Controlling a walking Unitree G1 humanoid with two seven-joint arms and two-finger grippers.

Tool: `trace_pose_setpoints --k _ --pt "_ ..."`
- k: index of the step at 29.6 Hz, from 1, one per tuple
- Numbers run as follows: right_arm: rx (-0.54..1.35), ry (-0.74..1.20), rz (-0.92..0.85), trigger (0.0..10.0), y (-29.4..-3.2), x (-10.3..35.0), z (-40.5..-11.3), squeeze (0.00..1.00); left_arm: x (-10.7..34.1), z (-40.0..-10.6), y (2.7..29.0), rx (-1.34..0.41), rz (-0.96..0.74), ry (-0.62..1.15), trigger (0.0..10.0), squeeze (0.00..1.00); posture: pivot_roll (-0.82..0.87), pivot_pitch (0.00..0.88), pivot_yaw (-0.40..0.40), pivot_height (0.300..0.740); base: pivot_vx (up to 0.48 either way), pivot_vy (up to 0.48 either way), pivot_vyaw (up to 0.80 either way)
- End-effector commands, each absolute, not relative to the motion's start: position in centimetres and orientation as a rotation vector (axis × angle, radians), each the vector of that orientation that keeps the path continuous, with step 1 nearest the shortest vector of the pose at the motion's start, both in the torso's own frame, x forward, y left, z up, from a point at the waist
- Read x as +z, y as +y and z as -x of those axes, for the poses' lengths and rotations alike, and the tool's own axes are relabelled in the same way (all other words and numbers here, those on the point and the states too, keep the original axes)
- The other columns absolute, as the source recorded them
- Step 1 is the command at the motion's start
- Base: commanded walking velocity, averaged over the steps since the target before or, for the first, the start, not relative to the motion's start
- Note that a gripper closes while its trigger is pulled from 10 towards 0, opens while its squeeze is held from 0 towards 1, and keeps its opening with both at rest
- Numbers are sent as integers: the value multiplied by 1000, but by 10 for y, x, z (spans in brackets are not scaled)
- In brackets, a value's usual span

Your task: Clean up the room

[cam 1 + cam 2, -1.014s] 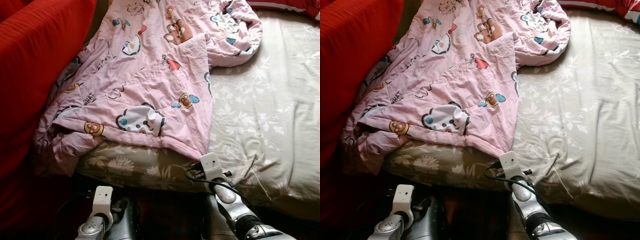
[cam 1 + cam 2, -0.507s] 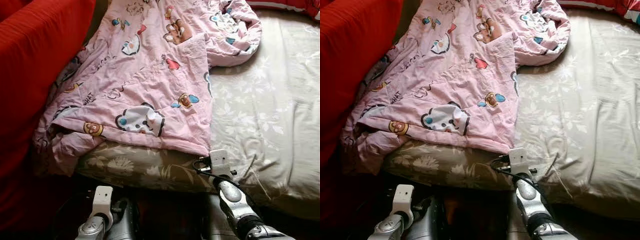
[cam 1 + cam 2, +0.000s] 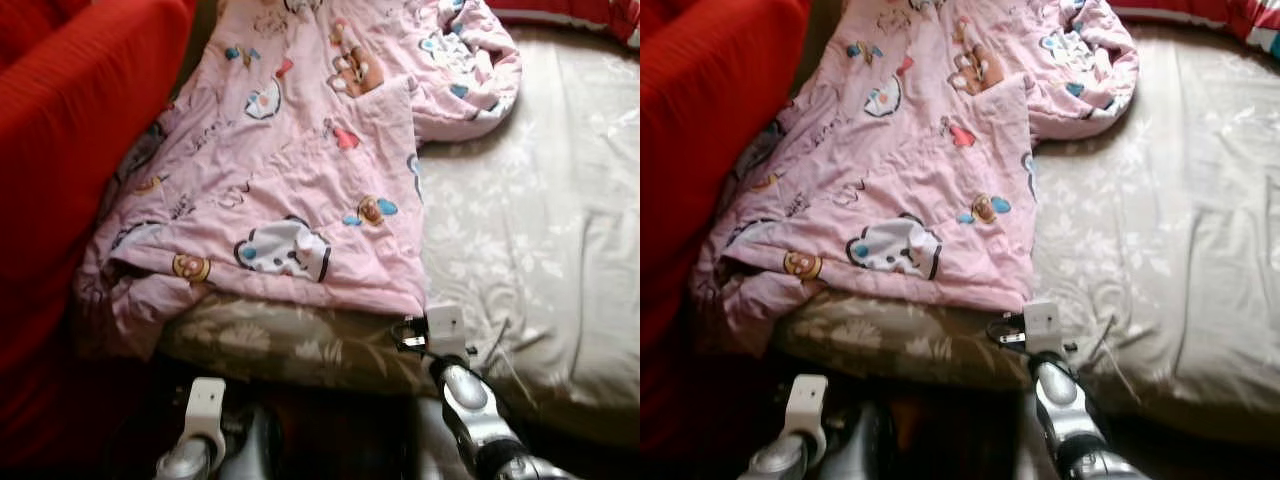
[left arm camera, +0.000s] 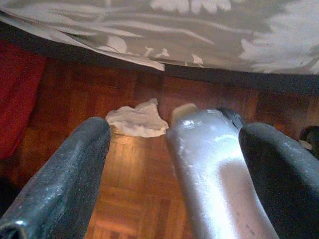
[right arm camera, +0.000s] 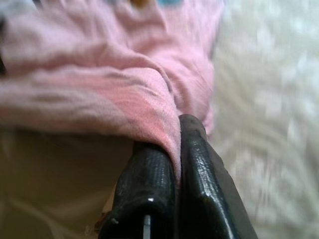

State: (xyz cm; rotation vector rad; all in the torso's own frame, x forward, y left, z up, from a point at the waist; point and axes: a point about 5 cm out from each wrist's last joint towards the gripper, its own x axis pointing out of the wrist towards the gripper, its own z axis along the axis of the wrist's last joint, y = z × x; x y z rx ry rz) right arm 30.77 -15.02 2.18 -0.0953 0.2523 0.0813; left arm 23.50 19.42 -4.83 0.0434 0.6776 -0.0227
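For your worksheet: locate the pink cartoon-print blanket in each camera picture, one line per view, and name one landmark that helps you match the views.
Left eye view: pink blanket covers the bed's left half, beside the red sofa.
Right eye view: same place, its near corner at the right gripper.
Left wrist view: not in it.
Right wrist view: its edge pinched between the black fingers.
Shared landmark: the floral bedsheet.

Soft motion blur throughout; daylight brightens the bed, floor beneath in shadow.
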Motion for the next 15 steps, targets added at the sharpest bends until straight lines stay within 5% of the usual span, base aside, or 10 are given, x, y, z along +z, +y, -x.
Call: trace_pose_setpoints --k 1,7,15 --pt "96 240 80 10000 -143 21 -306 0 -57 -222 198 -18 -59 733 10000 0 -35 218 97 701 0 0 0" --pt "101 222 75 10000 -140 23 -306 0 -57 -221 199 -13 -59 737 10000 0 -37 207 94 740 0 0 0" --pt "111 205 68 10000 -138 25 -306 0 -59 -218 198 -12 -51 739 10000 0 -38 197 89 740 0 0 0"
